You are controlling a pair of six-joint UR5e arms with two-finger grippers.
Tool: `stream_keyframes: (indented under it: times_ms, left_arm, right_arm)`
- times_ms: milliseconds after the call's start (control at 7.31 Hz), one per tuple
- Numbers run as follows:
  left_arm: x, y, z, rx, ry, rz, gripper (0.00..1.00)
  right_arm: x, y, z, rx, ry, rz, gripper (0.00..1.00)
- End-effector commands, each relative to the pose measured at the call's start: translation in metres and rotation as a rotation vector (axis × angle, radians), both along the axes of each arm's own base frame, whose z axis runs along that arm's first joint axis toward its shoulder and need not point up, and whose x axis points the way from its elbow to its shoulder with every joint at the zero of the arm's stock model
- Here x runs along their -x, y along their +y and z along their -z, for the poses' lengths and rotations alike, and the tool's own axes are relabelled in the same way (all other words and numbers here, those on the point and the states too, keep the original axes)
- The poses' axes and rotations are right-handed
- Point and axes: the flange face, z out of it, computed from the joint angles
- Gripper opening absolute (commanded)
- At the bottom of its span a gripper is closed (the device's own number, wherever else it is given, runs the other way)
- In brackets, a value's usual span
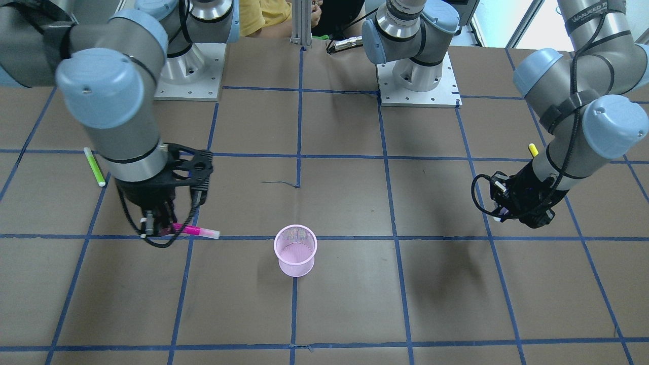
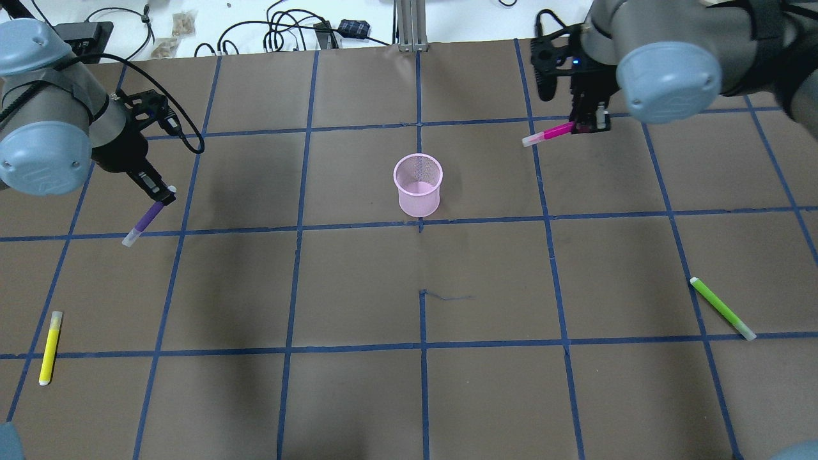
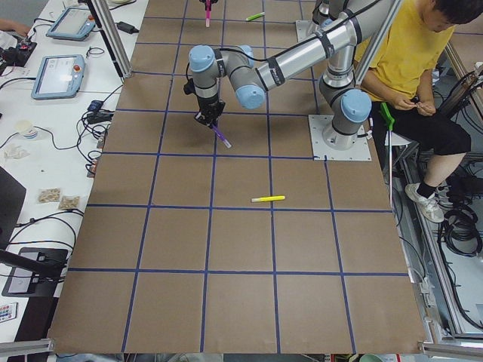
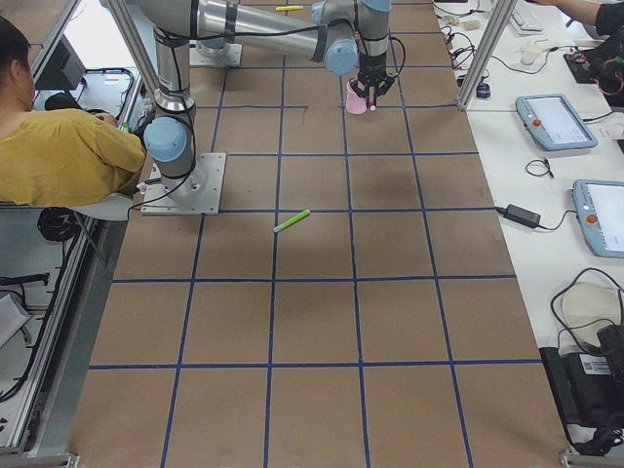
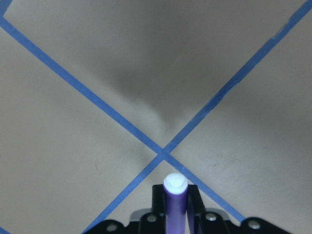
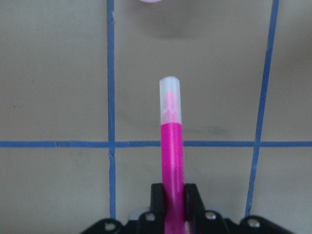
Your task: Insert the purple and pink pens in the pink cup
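Observation:
The pink mesh cup (image 2: pixel 418 185) stands upright at mid-table; it also shows in the front view (image 1: pixel 295 251). My right gripper (image 2: pixel 585 124) is shut on the pink pen (image 2: pixel 546 134) and holds it above the table, to the right of and beyond the cup. The right wrist view shows the pink pen (image 6: pixel 170 146) between the fingers, its clear cap pointing toward the cup's edge (image 6: pixel 151 1). My left gripper (image 2: pixel 163 195) is shut on the purple pen (image 2: pixel 144 223) and holds it tilted, far left of the cup. The left wrist view shows the purple pen (image 5: pixel 175 204) end-on.
A yellow pen (image 2: pixel 50 348) lies at the near left and a green pen (image 2: pixel 722 308) at the near right. Blue tape lines grid the brown table. A person in a yellow shirt (image 3: pixel 407 45) sits behind the arm bases.

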Motion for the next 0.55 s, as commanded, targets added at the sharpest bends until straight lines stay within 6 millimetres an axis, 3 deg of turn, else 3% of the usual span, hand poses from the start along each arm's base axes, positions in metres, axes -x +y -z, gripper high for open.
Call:
stream_keyframes:
  times_ms: [0, 274, 411]
  left_arm:
    - [0.005, 0.008, -0.015, 0.028, 0.131, -0.027, 0.0]
    - [0.01, 0.008, -0.017, 0.047, 0.178, -0.029, 0.0]
    - [0.012, 0.007, -0.019, 0.056, 0.201, -0.029, 0.0]
  right_arm:
    - [-0.095, 0.017, 0.013, 0.009, -0.023, 0.071, 0.04]
    - [-0.133, 0.016, 0.027, 0.016, 0.045, 0.049, 0.05]
    - [-0.136, 0.018, 0.043, 0.006, 0.139, 0.036, 0.05]
